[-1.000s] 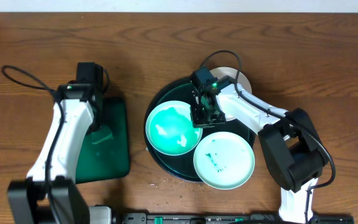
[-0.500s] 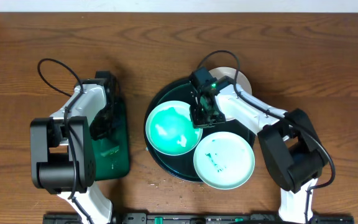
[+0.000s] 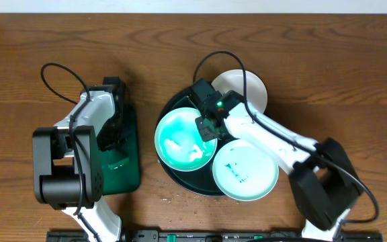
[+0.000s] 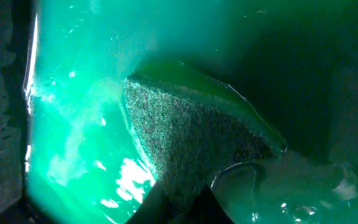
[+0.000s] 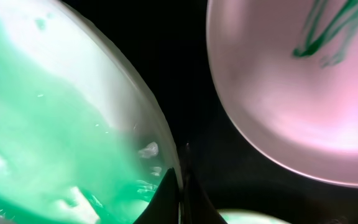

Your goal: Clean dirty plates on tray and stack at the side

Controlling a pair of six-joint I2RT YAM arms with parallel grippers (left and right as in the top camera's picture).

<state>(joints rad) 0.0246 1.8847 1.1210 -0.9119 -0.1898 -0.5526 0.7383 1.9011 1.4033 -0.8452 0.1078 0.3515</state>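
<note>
On the round dark tray (image 3: pixel 177 103) lies a mint plate (image 3: pixel 182 140) covered in green foam. My right gripper (image 3: pixel 206 128) is shut on its right rim; the right wrist view shows that rim (image 5: pixel 157 158) pinched between the dark jaws of the gripper (image 5: pixel 180 198). A second mint plate (image 3: pixel 245 170) with green smears overlaps the tray's front right. The white plate (image 3: pixel 242 89) rests at the tray's back right. My left gripper (image 4: pixel 194 210) is shut on a green sponge (image 4: pixel 191 137) that sits in green liquid.
A rectangular dark green tray (image 3: pixel 127 171) holding liquid stands left of the round tray, under my left arm (image 3: pixel 89 117). Small white specks (image 3: pixel 170 199) lie on the wooden table near the front edge. A black cable (image 3: pixel 59 70) loops behind the left arm.
The right gripper has risen with the foamy plate's rim in it, uncovering the white plate. The left arm folded in over the rectangular tray, then stayed still.
</note>
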